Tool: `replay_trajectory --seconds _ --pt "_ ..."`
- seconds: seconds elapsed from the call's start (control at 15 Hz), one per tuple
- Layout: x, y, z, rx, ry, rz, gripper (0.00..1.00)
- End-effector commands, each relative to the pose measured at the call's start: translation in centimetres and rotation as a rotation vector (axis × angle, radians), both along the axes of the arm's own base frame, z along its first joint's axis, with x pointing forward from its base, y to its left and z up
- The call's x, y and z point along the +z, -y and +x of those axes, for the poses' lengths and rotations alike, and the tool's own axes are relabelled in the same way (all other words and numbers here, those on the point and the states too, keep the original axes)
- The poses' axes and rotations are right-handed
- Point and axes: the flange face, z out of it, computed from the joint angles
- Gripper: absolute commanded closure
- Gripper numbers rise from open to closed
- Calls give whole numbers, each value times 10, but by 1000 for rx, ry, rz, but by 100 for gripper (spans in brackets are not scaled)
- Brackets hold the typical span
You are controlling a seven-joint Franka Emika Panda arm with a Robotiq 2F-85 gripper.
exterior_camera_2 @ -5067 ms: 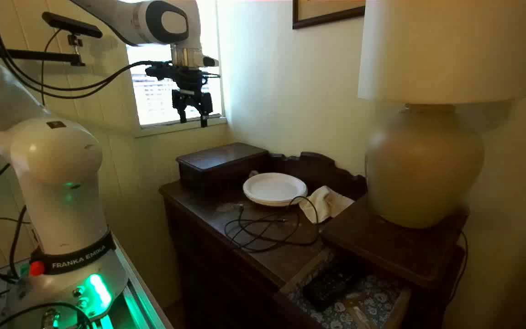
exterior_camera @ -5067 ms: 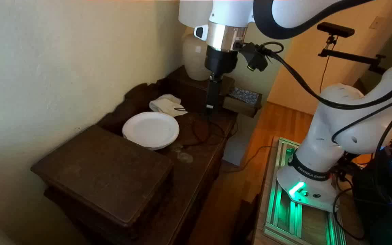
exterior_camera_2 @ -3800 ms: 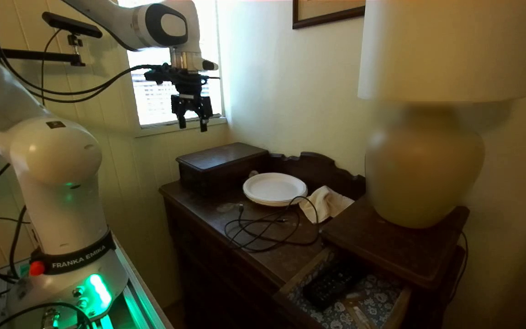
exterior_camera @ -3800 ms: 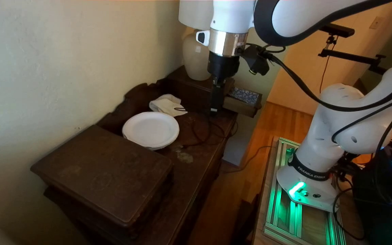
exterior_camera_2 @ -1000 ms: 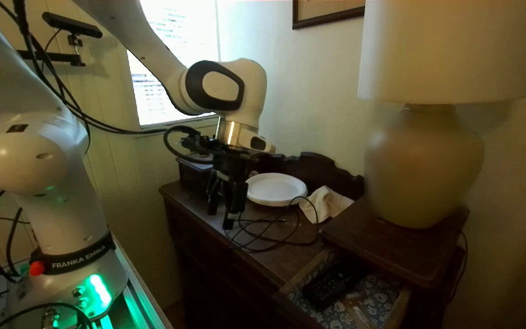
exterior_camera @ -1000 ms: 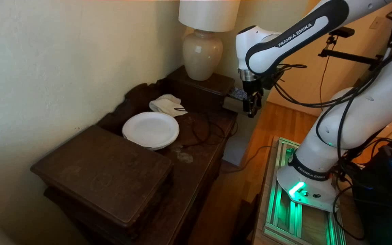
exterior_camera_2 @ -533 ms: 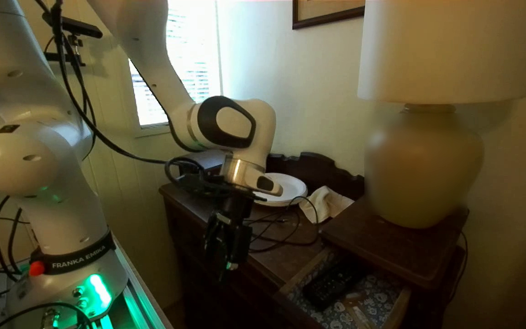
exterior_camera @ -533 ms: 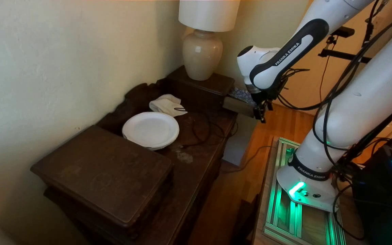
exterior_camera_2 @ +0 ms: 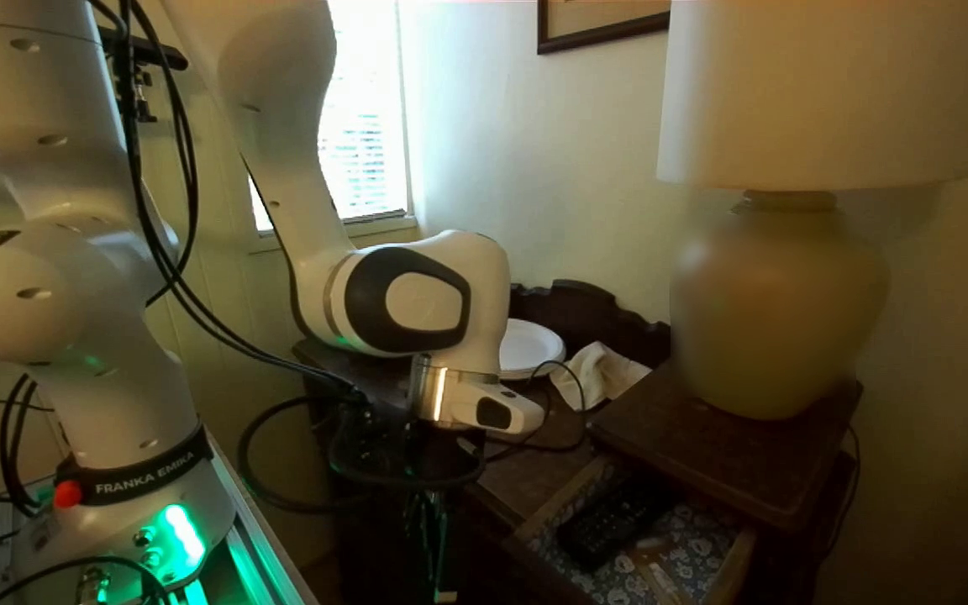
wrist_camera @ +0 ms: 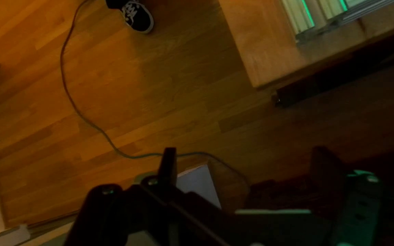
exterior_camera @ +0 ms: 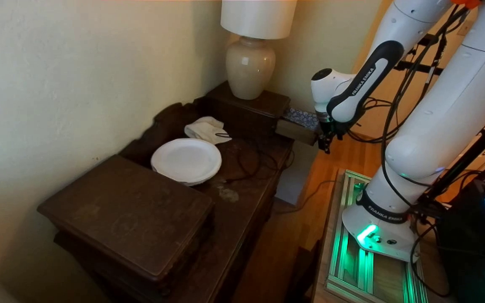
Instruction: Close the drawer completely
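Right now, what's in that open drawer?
In the drawer: a black thing, perhaps a remote, and something pale, too blurry to name, on flowered lining. The wooden top hides the back.

Over 5.1 s: arm (exterior_camera: 362, 84) swings and lowers. In an exterior view, end effector (exterior_camera: 326, 144) shifts from in front of the table (exterior_camera: 238, 214) to just beside the outer end of the drawer (exterior_camera: 296, 131); lamp (exterior_camera: 251, 69) comes out from behind the arm. In an exterior view, end effector drops from before the window (exterior_camera_2: 366, 168) to low against the table's front; arm now partly hides the plates (exterior_camera_2: 532, 344).
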Motion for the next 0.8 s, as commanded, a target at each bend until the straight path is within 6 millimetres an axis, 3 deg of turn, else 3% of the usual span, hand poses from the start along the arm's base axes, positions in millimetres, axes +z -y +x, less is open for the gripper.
replay_trajectory --seconds 0.0,0.4,0.73 --pt "1 -2 3 9 0 0 0" --pt "1 -5 7 19 -2 0 0" --pt "1 10 -1 87 81 -17 0"
